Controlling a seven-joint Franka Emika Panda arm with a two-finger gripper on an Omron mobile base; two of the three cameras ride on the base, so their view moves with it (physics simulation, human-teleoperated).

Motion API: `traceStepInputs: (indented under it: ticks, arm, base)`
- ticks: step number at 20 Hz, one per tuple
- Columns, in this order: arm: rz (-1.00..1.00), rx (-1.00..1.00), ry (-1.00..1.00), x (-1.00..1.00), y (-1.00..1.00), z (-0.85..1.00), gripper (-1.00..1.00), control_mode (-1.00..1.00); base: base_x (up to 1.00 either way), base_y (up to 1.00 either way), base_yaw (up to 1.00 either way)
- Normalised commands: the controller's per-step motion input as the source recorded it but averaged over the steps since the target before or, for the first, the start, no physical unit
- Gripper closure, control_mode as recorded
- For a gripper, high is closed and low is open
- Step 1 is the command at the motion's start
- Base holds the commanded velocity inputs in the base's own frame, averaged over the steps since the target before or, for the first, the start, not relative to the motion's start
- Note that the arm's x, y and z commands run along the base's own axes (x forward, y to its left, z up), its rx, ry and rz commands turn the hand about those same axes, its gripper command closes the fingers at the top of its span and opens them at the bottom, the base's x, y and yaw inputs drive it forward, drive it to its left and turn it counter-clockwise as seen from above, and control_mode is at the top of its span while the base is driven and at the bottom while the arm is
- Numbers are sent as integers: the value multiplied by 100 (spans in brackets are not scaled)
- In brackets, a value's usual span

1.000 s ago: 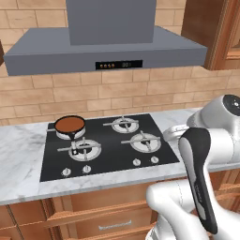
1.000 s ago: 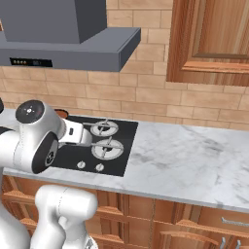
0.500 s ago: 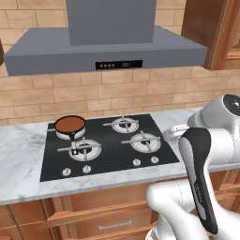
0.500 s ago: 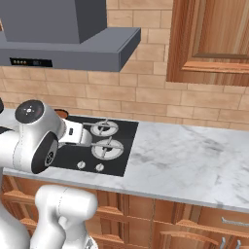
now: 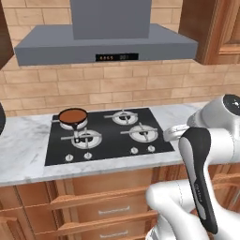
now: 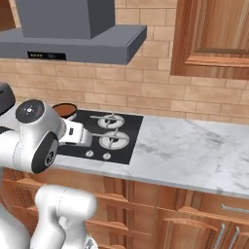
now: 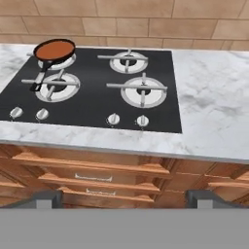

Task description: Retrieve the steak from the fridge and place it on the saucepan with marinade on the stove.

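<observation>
Gripper (image 7: pixel 124 198) jaws wide, empty | saucepan (image 7: pixel 54 50) far upper-left on stove (image 7: pixel 97 92) rear-left burner

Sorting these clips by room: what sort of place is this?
A home-style kitchen, apparently: a black gas stove set in a marble counter, a grey range hood above it, and a saucepan on a back burner.

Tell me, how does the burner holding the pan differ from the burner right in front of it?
The back-left burner is mostly covered by the saucepan of reddish-brown marinade. The front-left burner is bare, its full silver ring and grate showing; only the pan's dark handle reaches towards it. Both sit on the same black stove, and neither shows a flame.
</observation>
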Motion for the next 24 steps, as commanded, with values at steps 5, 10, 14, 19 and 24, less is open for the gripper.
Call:
traceStepInputs:
  ticks: [5, 10, 14, 19, 24]
  arm:
    - [0, 0, 0, 0, 0, 0, -100, 100]
    - [0, 0, 0, 0, 0, 0, -100, 100]
    - [0, 0, 0, 0, 0, 0, -100, 100]
    - [0, 0, 0, 0, 0, 0, -100, 100]
    - [0, 0, 0, 0, 0, 0, -100, 100]
  base:
    - [-51, -1, 25]
    - [-32, 1, 49]
    - [0, 18, 78]
    - [0, 15, 98]
    - [0, 0, 100]
